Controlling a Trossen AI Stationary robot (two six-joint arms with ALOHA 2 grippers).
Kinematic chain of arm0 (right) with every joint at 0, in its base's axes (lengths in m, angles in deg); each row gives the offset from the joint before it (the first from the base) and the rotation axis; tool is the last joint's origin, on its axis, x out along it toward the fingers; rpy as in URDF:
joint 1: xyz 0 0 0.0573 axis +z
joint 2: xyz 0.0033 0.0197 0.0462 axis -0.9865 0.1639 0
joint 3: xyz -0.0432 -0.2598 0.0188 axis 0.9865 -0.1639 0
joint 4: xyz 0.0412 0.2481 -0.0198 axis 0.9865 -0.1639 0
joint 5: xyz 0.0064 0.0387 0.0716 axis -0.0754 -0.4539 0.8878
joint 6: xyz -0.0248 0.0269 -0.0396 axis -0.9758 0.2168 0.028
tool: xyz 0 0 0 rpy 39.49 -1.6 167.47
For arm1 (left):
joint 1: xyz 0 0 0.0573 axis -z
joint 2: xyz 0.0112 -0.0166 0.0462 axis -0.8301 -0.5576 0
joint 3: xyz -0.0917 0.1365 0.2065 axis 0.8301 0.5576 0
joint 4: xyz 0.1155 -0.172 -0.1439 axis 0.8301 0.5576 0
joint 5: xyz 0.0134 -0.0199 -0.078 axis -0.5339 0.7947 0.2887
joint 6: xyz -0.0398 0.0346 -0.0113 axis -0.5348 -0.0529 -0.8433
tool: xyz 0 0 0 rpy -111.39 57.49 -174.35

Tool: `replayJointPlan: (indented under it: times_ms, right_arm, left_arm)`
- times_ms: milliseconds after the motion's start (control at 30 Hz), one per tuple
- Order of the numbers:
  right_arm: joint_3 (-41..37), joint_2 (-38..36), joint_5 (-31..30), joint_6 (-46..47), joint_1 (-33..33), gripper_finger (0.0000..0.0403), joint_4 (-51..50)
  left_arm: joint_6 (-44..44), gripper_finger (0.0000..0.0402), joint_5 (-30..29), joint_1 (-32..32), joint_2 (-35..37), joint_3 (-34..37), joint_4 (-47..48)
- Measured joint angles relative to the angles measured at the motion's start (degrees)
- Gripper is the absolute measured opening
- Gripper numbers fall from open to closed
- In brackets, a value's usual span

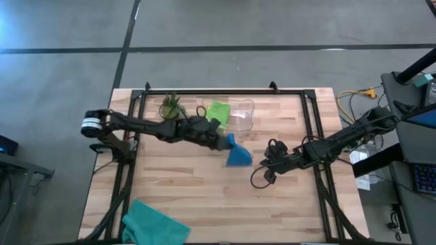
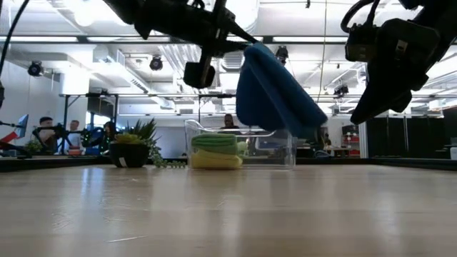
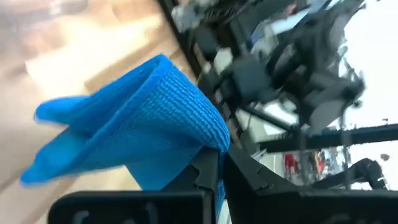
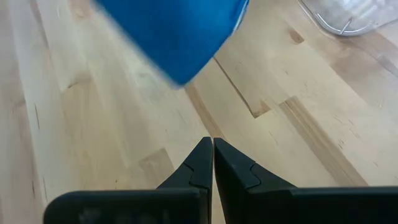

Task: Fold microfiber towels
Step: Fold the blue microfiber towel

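Note:
A folded blue towel [image 1: 239, 156] hangs in the air over the middle of the table, with my left gripper [image 1: 227, 142] shut on its top. In the low view it droops below the fingers [image 2: 246, 44], clear of the wood. My right gripper [image 4: 213, 149] is shut on nothing, just to the right of the towel [image 4: 180, 31] and above the table. A lime green towel [image 2: 214, 142] lies on a yellow one [image 2: 214, 160] inside the clear bin [image 1: 240, 116]. A teal towel [image 1: 154, 224] lies spread at the near left edge. My left gripper pinches the blue towel's upper folded edge [image 3: 210, 142] between its two fingers, several layers together. The fingers come from the table's left, slanting slightly down. The towel is lifted clear of the table and hangs slack below and beyond the fingertips.
A small potted plant [image 1: 170, 105] stands at the far edge left of the bin. A black frame [image 1: 310, 122] runs along the table's sides and far edge. Bare wood lies between the blue towel and the near edge.

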Motion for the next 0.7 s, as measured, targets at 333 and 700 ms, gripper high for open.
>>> replayJointPlan:
  times_ms: [333,700]
  right_arm:
    - [-0.07,0.00,0.01,1.07,0.00,0.0009,0.05]
    - [-0.07,0.00,0.02,1.29,0.00,0.0009,0.04]
  left_arm:
    - [3.19,0.0000,5.55,-10.42,5.09,-0.69,0.28]
    - [6.59,0.0000,19.75,-23.65,3.60,-1.53,0.48]
